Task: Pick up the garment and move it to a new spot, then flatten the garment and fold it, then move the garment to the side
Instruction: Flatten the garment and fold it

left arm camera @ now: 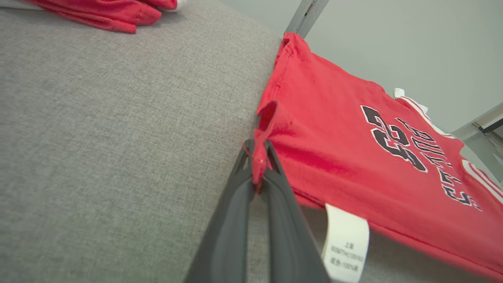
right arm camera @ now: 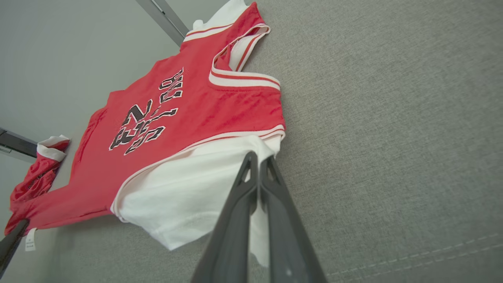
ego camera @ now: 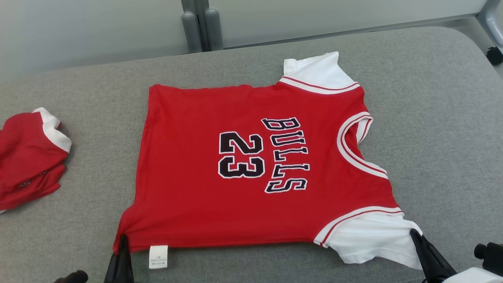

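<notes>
Plainly, "BULLS" and "23" on red garment [ego camera: 184, 184].

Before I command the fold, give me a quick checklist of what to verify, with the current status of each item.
1. Hem corner of the jersey pinched in the shut left end effector: ok.
2. The near white sleeve pinched in the shut right end effector: ok.
3. Jersey spread flat, print up: ok, slight pucker at the left grip.
4. The far sleeve lying smooth: mostly ok.
5. The second red garment apart from the jersey: ok.
6. Both fabric layers caught in each grip: cannot tell.
</notes>
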`<state>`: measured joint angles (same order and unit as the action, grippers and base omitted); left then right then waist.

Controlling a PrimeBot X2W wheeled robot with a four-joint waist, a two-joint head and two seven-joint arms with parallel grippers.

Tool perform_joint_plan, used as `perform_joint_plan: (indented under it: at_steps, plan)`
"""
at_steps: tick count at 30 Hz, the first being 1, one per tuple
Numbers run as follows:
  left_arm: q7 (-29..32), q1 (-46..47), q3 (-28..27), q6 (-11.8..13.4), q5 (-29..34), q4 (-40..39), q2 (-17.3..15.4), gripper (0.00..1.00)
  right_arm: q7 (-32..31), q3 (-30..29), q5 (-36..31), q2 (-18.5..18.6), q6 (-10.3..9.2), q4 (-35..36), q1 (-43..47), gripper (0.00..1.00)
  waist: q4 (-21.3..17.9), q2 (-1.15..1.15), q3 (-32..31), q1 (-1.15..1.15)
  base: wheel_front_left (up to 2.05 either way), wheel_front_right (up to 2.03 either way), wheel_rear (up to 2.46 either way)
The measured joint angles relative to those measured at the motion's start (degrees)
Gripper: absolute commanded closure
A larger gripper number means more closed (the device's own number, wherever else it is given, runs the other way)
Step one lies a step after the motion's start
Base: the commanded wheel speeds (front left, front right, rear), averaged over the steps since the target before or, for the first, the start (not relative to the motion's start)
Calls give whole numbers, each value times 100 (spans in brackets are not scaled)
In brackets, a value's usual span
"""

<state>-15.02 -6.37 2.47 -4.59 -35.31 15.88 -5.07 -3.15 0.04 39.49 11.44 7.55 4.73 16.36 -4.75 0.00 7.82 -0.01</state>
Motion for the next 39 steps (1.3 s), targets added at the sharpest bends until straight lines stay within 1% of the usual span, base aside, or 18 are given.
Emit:
perform_joint_plan:
  at_steps: [5, 9, 12, 17, 23, 29, 34, 35, 36, 37, 38, 39]
  plan:
    - [0, -68, 133, -23, 155, 10, 59, 100, -311, -234, -116, -293, 0, 219, 94, 100, 50, 0, -27, 0, 0, 0, 0]
    - [0, 13, 172, -30, 263, -40, 65, 100, -444, -289, -140, -436, -1, 281, 31, 100, 107, 0, -46, 0, 0, 0, 0]
    - [34, 167, 254, -44, 307, 25, 37, 100, -541, -305, -142, -476, -1, 278, -160, 100, 131, 0, -48, 0, 0, 0, 0]
    - [149, 394, 341, -73, 330, 115, -47, 100, -667, -293, -166, -438, -1, 144, -610, 100, 112, 0, -9, 0, 0, 0, 0]
    - [289, 790, 485, -103, 369, 234, -125, 100, -799, -318, -122, -331, -2, -325, -1341, 100, 124, 0, 52, 0, 0, 0, 0]
    - [497, 1353, 599, -147, 410, 477, -270, 100, -965, -214, -67, -155, -2, -1099, -2257, 100, 132, 0, 164, 0, 0, 0, 0]
    - [589, 1806, 653, -171, 413, 701, -352, 100, -980, -41, -24, -113, -2, -1849, -3025, 100, 116, 0, 276, 0, 0, 0, 0]
    - [589, 1900, 655, -181, 412, 749, -360, 96, -960, 4, -24, -103, -2, -2018, -3188, 100, 108, 0, 298, 0, 0, 0, 0]
    - [590, 1990, 673, -190, 413, 821, -377, 75, -910, 52, -23, -99, -2, -2193, -3345, 100, 99, 0, 319, 0, 0, 0, 0]
    - [589, 2047, 683, -191, 413, 871, -388, 57, -867, 64, -14, -102, -2, -2338, -3461, 100, 92, 0, 334, 1, 0, 0, 0]
    - [571, 2123, 689, -194, 413, 937, -396, 4, -788, 63, 26, -111, -2, -2525, -3598, 69, 83, 0, 351, 0, 0, 0, 0]
    - [548, 2209, 712, -196, 435, 1021, -410, 0, -680, 73, 32, -114, -2, -2695, -3724, 14, 76, 0, 369, 1, 0, 0, 0]
